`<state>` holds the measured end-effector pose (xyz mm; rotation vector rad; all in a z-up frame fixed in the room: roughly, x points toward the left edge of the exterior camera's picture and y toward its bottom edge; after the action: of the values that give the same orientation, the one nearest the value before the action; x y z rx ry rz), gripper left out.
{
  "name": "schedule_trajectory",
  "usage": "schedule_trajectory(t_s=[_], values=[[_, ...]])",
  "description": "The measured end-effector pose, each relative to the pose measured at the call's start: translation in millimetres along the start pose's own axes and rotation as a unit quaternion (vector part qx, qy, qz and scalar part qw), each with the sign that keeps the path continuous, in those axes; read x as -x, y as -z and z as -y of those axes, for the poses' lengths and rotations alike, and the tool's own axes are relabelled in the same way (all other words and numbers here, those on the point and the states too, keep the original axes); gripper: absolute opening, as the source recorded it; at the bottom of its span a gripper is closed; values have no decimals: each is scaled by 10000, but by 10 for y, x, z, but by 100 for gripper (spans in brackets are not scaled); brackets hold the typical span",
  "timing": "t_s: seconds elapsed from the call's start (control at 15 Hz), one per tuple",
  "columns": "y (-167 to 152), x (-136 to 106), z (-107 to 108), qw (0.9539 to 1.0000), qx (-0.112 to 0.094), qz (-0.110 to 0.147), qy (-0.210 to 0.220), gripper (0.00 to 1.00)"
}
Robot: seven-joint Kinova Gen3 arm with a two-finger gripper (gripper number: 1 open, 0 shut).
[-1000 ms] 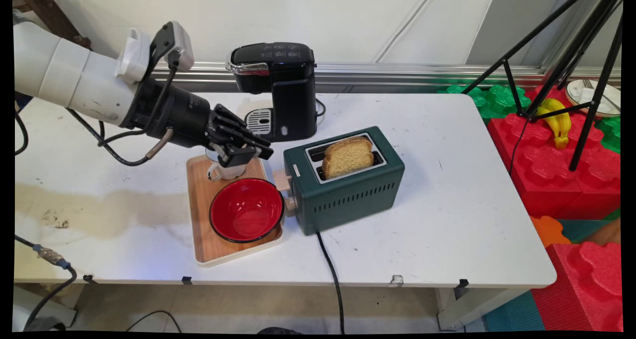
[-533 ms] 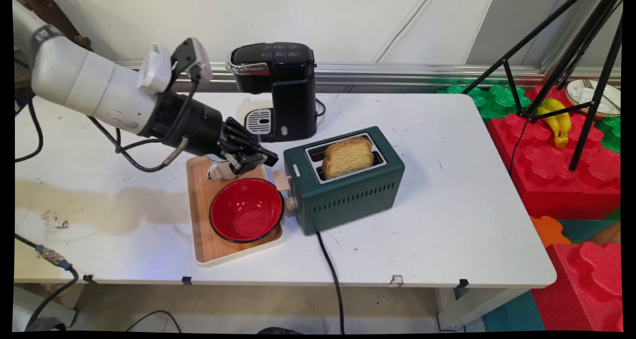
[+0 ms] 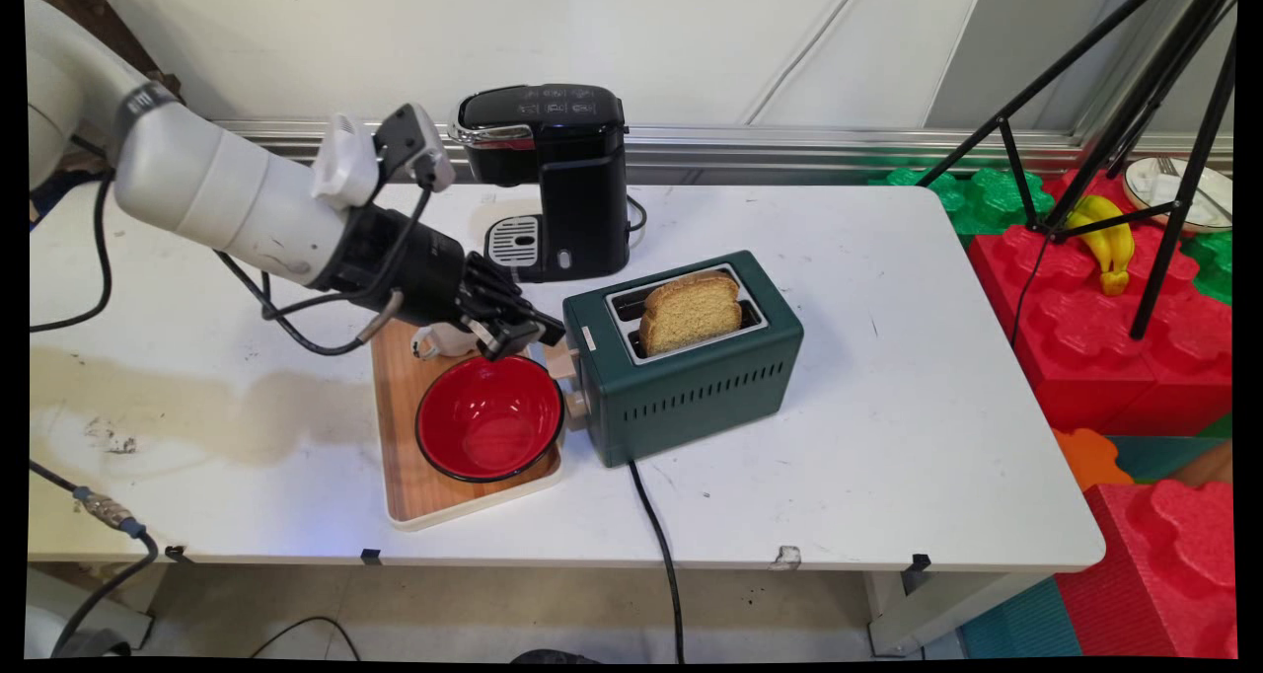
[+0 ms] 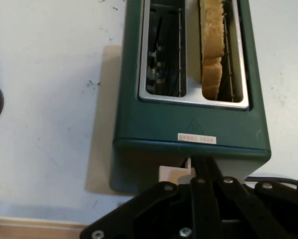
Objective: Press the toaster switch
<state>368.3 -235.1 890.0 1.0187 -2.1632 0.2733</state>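
My gripper (image 3: 533, 335) sits at the green toaster's (image 3: 691, 377) lever (image 4: 175, 174) end, fingers closed together with nothing between them. One bread slice (image 3: 689, 310) stands in the toaster — red bowl (image 3: 488, 416) just beside it, on a wooden tray (image 3: 405, 476).

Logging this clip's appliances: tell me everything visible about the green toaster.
The toaster is a dark green, metal-looking box with two top slots in a silvery frame; one holds a slice of bread, the other is empty. Side vents, a cream lever and knob on its left end, black cord in front. It stands upright on the white table, the gripper closed at the lever.
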Motion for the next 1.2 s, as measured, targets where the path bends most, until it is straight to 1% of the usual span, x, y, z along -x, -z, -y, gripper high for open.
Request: schedule_trajectory(t_s=[0.47, 1.2], values=[[-213, 73, 15, 9999, 22, 106, 114, 0], [-467, 280, 59, 9993, 88, 332, 151, 0]])
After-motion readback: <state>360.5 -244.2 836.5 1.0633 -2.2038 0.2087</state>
